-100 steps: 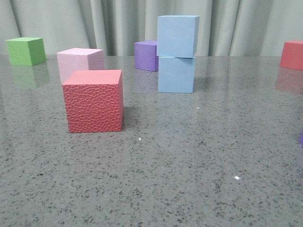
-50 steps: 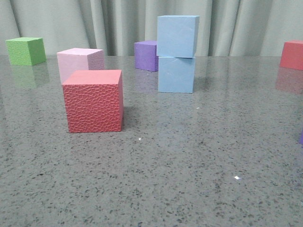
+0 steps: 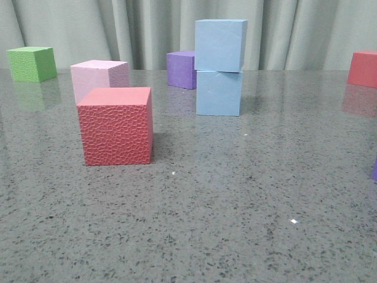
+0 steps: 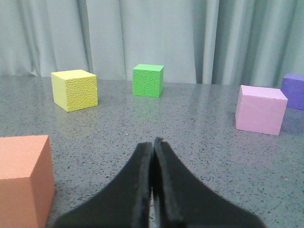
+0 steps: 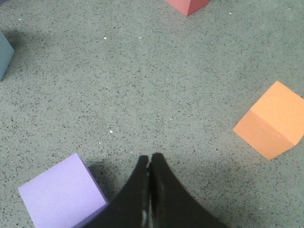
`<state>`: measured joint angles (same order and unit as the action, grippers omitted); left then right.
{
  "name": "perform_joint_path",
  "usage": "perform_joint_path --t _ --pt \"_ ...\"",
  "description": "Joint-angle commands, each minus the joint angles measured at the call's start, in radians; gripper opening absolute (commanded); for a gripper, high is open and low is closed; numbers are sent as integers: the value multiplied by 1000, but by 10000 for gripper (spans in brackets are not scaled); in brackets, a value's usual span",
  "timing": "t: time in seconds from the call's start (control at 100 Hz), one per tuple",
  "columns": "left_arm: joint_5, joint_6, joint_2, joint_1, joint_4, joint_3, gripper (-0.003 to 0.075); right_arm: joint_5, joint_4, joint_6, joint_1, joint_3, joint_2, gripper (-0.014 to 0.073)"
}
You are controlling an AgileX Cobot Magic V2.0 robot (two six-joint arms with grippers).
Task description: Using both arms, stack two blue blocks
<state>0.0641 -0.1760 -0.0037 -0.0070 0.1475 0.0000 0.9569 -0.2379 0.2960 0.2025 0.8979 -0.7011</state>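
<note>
In the front view two pale blue blocks stand stacked at the back middle of the table: the upper blue block (image 3: 220, 45) rests on the lower blue block (image 3: 219, 93), turned slightly. Neither gripper shows in the front view. My left gripper (image 4: 153, 142) is shut with nothing between its fingers, low over the grey table. My right gripper (image 5: 150, 157) is also shut and empty, next to a light purple cube (image 5: 61, 196). A dark teal-blue corner (image 5: 4, 54) shows at the edge of the right wrist view.
A red textured cube (image 3: 116, 125) stands front left, a pale pink cube (image 3: 99, 78) behind it, a green cube (image 3: 32, 63) far left, a purple cube (image 3: 181, 69) behind the stack, a red cube (image 3: 363, 68) far right. Yellow cube (image 4: 74, 90) and orange cubes (image 4: 23, 178) (image 5: 270, 127) appear in wrist views.
</note>
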Motion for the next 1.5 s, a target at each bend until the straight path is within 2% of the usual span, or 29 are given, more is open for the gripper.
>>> perform_joint_path --t 0.0,0.18,0.53,0.8,0.97,1.09,1.49 --pt "-83 1 -32 -7 1 42 -19 -69 -26 -5 -6 19 17 -122" --pt "-83 1 -32 -7 1 42 -19 -188 -16 -5 -6 -74 98 -122" --pt "-83 1 -32 -7 1 42 -19 -519 -11 -6 -6 -403 383 -122" --pt "-83 1 -32 -7 1 42 -19 -606 49 -57 -17 -582 584 -122" --pt "-83 1 -32 -7 1 42 -19 -664 166 -172 -83 -662 685 -122" --pt "-83 1 -32 -7 1 42 -19 -717 205 -184 -127 -711 739 -122" --pt "-83 1 -32 -7 1 42 -19 -867 213 -184 -144 -819 738 -122"
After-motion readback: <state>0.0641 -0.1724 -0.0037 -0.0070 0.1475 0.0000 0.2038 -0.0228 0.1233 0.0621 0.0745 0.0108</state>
